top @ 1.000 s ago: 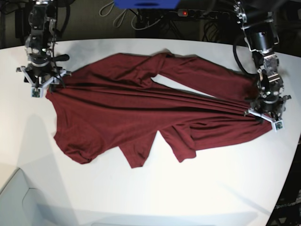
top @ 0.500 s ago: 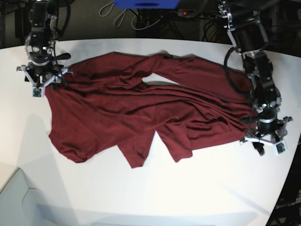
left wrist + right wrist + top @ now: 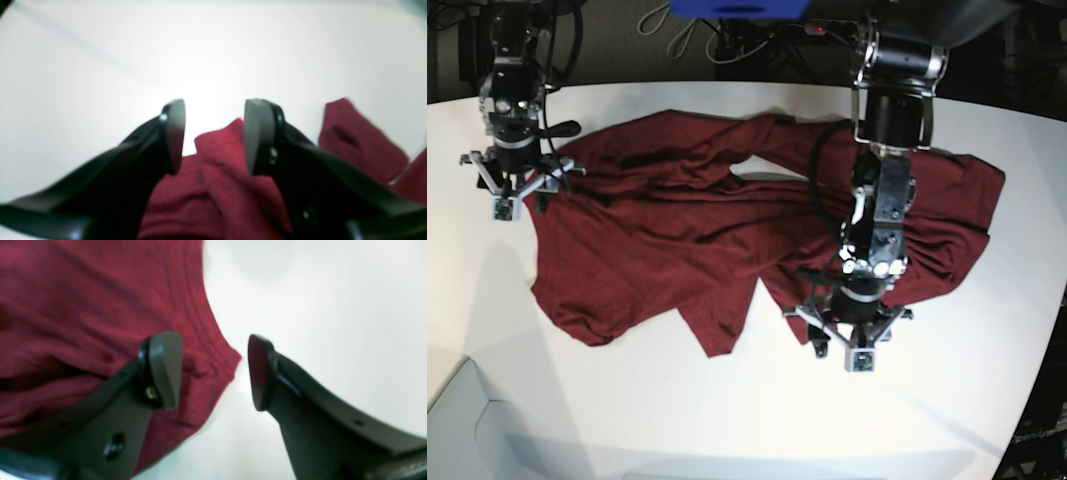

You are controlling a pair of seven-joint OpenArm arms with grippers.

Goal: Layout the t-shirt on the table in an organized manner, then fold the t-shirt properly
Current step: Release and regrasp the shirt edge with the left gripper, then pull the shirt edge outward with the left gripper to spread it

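Note:
The dark maroon t-shirt lies rumpled across the white table, with its long sleeves bunched along the top and a flap hanging toward the front. My left gripper hovers over the shirt's front middle part. In the left wrist view the left gripper is open, and the t-shirt lies on the table below its fingers. My right gripper stands at the shirt's far left corner. The right wrist view shows the right gripper open, with one finger over the t-shirt edge and the other over bare table.
Cables and a power strip run behind the table's back edge, beside a blue object. A pale grey surface sits at the front left corner. The table's curved edge falls away at the right.
My left arm has swung from the shirt's right end to its front middle. The right end of the shirt now lies spread out. The right gripper has barely moved.

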